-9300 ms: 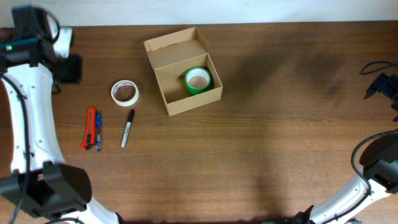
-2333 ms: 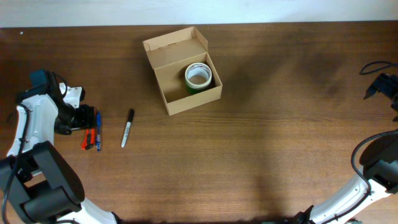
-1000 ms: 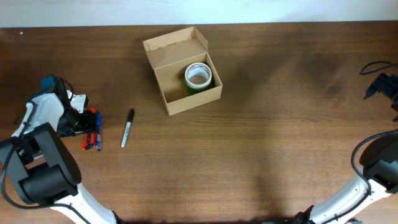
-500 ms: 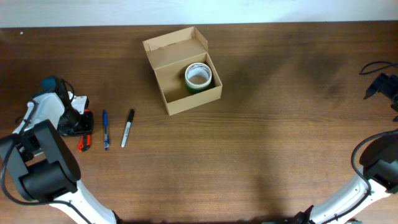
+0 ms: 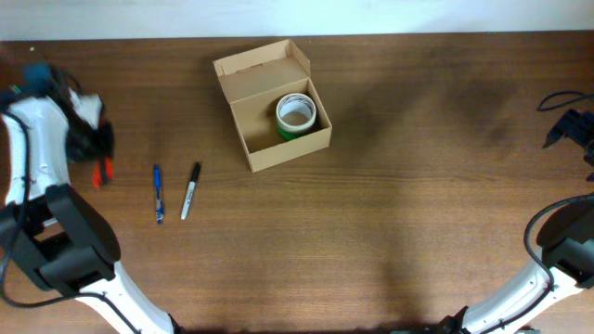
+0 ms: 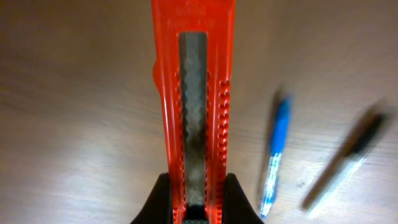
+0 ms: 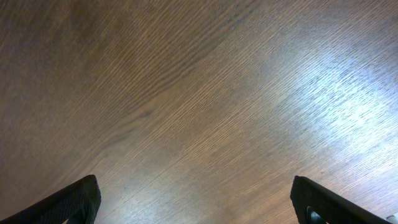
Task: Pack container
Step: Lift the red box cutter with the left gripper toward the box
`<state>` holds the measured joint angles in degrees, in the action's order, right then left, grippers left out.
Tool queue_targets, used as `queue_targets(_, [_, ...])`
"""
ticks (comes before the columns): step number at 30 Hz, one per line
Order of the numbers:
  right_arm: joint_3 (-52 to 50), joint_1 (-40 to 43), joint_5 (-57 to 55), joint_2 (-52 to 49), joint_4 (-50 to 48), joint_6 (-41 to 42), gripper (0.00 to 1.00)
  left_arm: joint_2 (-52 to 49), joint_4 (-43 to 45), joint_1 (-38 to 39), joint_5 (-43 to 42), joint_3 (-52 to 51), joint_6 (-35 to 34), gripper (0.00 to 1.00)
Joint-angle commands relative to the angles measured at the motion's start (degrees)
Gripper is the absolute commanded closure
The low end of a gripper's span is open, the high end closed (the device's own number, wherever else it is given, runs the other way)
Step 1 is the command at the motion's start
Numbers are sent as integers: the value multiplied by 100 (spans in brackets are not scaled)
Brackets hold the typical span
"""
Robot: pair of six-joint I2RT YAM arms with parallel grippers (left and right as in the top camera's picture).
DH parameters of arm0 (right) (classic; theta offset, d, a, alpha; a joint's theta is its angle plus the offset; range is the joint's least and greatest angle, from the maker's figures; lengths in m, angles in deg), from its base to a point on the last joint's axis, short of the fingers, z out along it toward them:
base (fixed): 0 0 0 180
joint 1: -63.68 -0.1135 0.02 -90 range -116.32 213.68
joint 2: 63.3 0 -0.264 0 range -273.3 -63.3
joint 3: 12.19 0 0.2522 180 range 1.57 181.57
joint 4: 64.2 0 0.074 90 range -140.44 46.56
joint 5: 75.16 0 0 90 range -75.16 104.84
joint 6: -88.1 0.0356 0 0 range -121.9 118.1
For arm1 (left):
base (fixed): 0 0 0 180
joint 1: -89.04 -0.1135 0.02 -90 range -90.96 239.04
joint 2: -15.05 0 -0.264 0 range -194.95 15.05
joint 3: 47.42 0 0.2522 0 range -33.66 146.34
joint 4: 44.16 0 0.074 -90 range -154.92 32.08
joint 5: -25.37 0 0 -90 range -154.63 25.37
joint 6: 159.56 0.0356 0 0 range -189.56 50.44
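Left tool point(image 6: 196, 205) tight on orange cutter point(image 6: 194, 74), above table point(image 6: 74, 124).

Container point(image 5: 290, 154) far centre-left on table point(image 5: 418, 204), tape roll point(image 5: 296, 115) inside its right part, marker point(image 5: 189, 190) nearer and left, pen point(image 5: 158, 193) just left of marker, utility knife point(image 5: 100, 172) further left.

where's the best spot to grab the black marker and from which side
Take the black marker at mid-barrel, straight down from above, fingers closing across its width. It lies flat on the table, long and thin, so probably only its long sides can be pinched. The blue pen lies alongside but apart, leaving room for a finger.
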<state>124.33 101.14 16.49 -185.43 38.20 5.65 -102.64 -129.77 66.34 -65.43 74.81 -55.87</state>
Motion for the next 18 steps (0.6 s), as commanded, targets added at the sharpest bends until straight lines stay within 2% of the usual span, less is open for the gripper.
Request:
queue_targets(1, [-24, -4, 52, -11, 0, 24, 1, 28, -356, 249, -1082, 1471, 240, 98])
queue_targets(5, [-24, -4, 52, -11, 0, 24, 1, 28, -514, 789, -1980, 3237, 590, 98])
queue_targets(9, [-24, -4, 52, -11, 0, 24, 1, 28, -365, 1620, -1910, 4325, 1117, 98])
queue_targets(13, [-24, -4, 52, -11, 0, 24, 1, 26, -313, 2500, -1764, 4522, 1766, 98])
queue_targets(18, [-24, -4, 52, -11, -2, 24, 1, -227, -748, 3497, -1351, 4415, 2559, 98])
